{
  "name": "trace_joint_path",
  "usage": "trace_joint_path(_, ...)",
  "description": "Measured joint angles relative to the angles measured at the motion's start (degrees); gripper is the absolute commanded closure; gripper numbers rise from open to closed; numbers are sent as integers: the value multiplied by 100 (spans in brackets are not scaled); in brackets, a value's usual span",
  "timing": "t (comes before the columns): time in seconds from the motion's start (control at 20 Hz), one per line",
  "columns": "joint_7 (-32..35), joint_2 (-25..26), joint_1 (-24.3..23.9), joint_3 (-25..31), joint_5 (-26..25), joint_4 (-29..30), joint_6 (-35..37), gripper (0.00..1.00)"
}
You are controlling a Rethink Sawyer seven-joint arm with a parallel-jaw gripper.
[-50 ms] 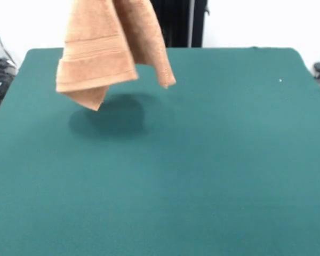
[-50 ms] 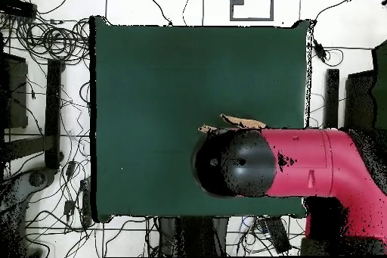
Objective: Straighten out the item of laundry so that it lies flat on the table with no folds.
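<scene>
Tan-orange towel (image 1: 109,45) dangles bunched above the green counter (image 1: 202,160), far-left. Nothing flattened yet. Jaws holding the towel.

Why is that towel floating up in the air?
It isn't floating. The robot arm has lifted the towel off the table. The towel hangs bunched and folded, its low corner clear of the green cloth, with its shadow beneath. From above, the arm hides nearly all of the towel. The towel is not yet flat.
</scene>
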Motion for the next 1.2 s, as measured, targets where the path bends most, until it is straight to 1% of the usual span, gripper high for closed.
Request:
trace_joint_path(0.15, 0, 136, 1, -2, -9, -9, -89, 100)
trace_joint_path(0.25, 0, 302, 0, -2, -16, -10, -287, 100)
trace_joint_path(0.3, -1, 468, -1, -1, -19, -12, -528, 100)
trace_joint_path(0.45, -1, 664, 0, 1, -19, -11, -840, 100)
trace_joint_path(0.55, -1, 916, 10, -2, 35, -12, -1218, 100)
trace_joint_path(0.85, -1, 1085, 114, 0, 226, -11, -1313, 100)
trace_joint_path(1.05, -1, 1058, 273, -3, 444, -42, -1293, 100)
trace_joint_path(1.2, -1, 1034, 521, -23, 555, -200, -1269, 100)
